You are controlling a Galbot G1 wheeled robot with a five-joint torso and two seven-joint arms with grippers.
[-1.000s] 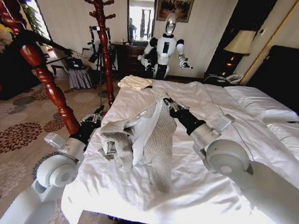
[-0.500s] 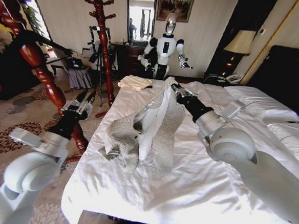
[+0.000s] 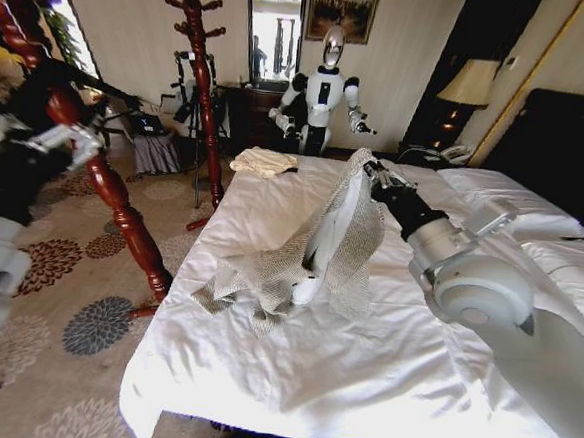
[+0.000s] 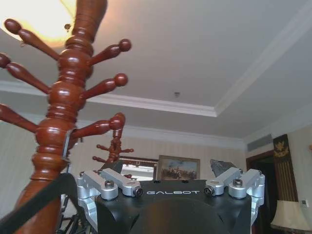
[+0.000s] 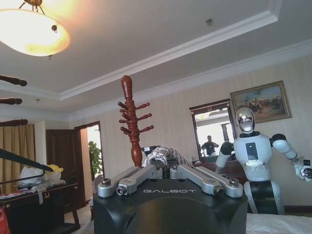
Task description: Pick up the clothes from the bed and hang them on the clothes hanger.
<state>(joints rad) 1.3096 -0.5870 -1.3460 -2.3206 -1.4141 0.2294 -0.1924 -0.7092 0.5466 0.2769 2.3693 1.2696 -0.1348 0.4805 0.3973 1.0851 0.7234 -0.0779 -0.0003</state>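
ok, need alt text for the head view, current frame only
The right gripper pinches a grey-beige flecked knit jacket with white lining by one edge and lifts it, its lower part trailing on the white duvet of a large double bed. The left gripper is raised beside a reddish-brown turned wooden pole on the patterned carpet.

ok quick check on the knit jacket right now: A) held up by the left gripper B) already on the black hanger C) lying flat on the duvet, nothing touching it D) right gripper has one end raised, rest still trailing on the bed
D: the right gripper is pinched on the top of the knit jacket, whose lower part trails across the bed.
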